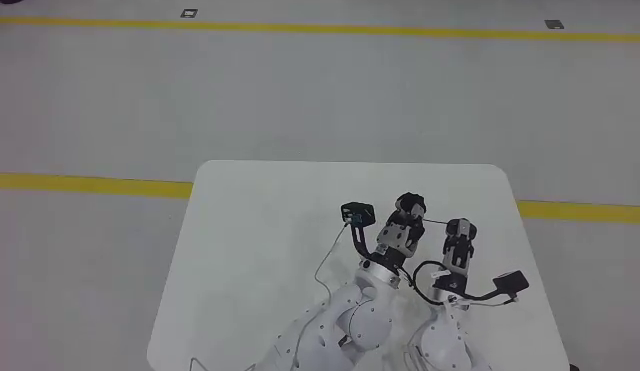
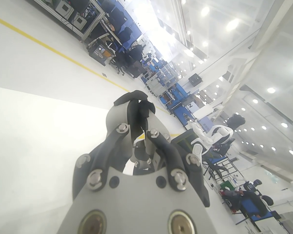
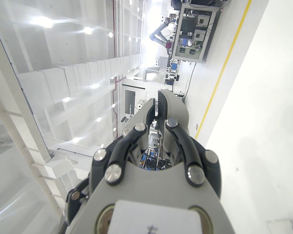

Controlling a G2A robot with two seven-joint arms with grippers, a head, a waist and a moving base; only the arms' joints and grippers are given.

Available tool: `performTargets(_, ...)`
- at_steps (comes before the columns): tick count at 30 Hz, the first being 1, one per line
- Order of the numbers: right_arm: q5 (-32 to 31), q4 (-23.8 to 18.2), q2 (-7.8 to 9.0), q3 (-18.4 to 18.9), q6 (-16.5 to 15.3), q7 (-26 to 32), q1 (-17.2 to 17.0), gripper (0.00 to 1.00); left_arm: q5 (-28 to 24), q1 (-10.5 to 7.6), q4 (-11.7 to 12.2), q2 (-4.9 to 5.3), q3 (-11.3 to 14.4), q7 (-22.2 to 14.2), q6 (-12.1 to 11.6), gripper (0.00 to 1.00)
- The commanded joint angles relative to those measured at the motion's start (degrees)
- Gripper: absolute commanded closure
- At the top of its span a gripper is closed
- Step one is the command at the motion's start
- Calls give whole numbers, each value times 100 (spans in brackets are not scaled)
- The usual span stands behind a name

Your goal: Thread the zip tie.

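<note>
Left gripper (image 2: 139, 103) and right gripper (image 3: 157, 103) hang side by side above the white table (image 1: 260, 233), both clamped shut. A thin zip tie (image 1: 436, 219) runs between them; I cannot tell which one grips it.

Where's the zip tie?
Top view: a thin dark strand, seemingly the zip tie, spans between left gripper and right gripper over the table's far right part.

A large robotics lab hall: beyond the left gripper (image 2: 139, 103) stand metal-framed equipment racks (image 2: 63, 8) along a yellow floor line (image 2: 63, 54), ceiling lamps (image 2: 205, 10) high above; past the right gripper (image 3: 157, 104), a blue robot arm (image 3: 158, 34).
</note>
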Motion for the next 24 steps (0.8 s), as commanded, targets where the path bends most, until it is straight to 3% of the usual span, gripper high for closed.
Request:
performTargets(1, 5, 10, 7, -8, 0, -13, 7, 100, -1, 8, -16, 5, -7, -34, -3, 100)
performTargets(24, -23, 69, 85, -178, 0, -210, 87, 100, 105, 108, -138, 39, -52, -66, -62, 100)
